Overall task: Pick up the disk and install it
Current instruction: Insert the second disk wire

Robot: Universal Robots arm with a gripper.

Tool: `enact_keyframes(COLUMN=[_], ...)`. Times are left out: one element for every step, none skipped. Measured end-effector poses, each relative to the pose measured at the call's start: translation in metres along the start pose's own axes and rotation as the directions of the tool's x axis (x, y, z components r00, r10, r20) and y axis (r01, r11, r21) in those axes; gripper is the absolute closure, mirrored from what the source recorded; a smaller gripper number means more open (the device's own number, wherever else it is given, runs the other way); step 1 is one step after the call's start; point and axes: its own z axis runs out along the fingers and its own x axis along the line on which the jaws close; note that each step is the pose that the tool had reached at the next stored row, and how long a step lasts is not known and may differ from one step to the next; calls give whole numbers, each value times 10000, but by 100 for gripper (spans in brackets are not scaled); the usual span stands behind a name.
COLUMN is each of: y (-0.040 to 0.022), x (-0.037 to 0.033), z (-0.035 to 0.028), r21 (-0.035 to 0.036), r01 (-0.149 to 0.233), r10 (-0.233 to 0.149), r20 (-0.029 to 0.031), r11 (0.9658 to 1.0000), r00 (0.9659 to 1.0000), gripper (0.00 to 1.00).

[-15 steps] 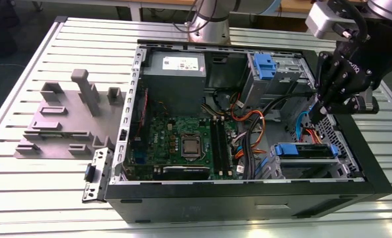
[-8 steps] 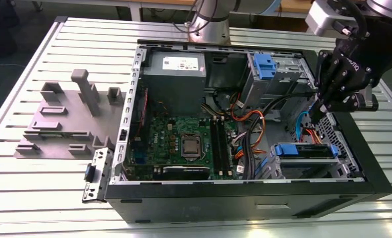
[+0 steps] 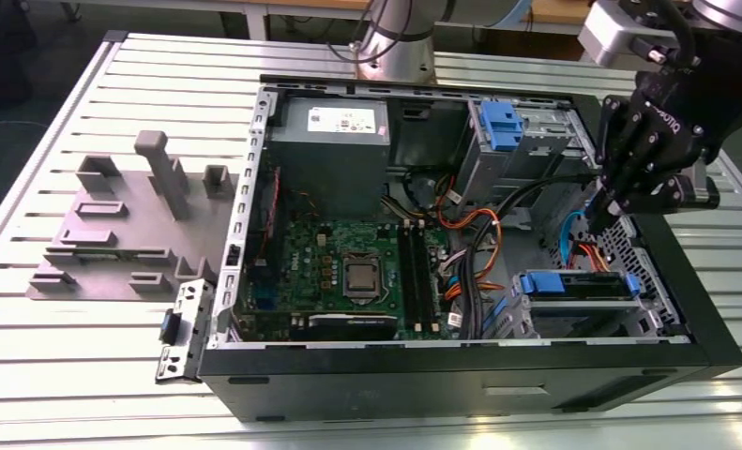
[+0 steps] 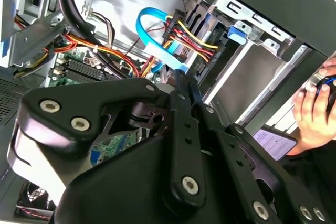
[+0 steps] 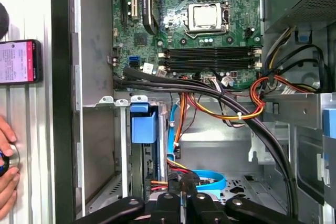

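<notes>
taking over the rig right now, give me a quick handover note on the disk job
End effector: shut, the blue cable between its fingers, hanging inside the computer case at the exterior view's right, above the drive bay.
Disk: in its blue carrier in that bay, with cables running to it.
Done: the disk looks seated.
Left: whether it is fully latched cannot be told.
Note: a person's hand and a phone are on the table beside the case.

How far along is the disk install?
The disk already sits in the drive bay, blue carrier showing. The gripper hangs close by over the open case, fingers shut, holding the blue cable. Left: whether it is fully seated cannot be told.
</notes>
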Motion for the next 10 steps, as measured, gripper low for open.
enact_keyframes(y=[-3,-5,-7,-8,-10,-12,-13,-15,-17,-18], x=[-6,-11,-16,-20,-25,-30,-34,-38,-42,-46], z=[1,2,3,5,6,7,9,10,13,16], r21=[-3,-6,-9,-11,-14,-16,-19,-23,-26,-28], r01=[1,1,1,0,0,0,1,0,1,0], r10=[-1,-1,-1,-1,0,0,-1,-1,-2,-1], r20=[-43,-82,-119,-156,-195,-232,-260,-285,-309,-334], r11=[10000,10000,10000,10000,10000,10000,10000,10000,10000,10000], r00=[10000,10000,9999,9999,9998,9997,9997,9996,9995,9994], gripper=[83,83,82,76,76,76,69,69,69,69])
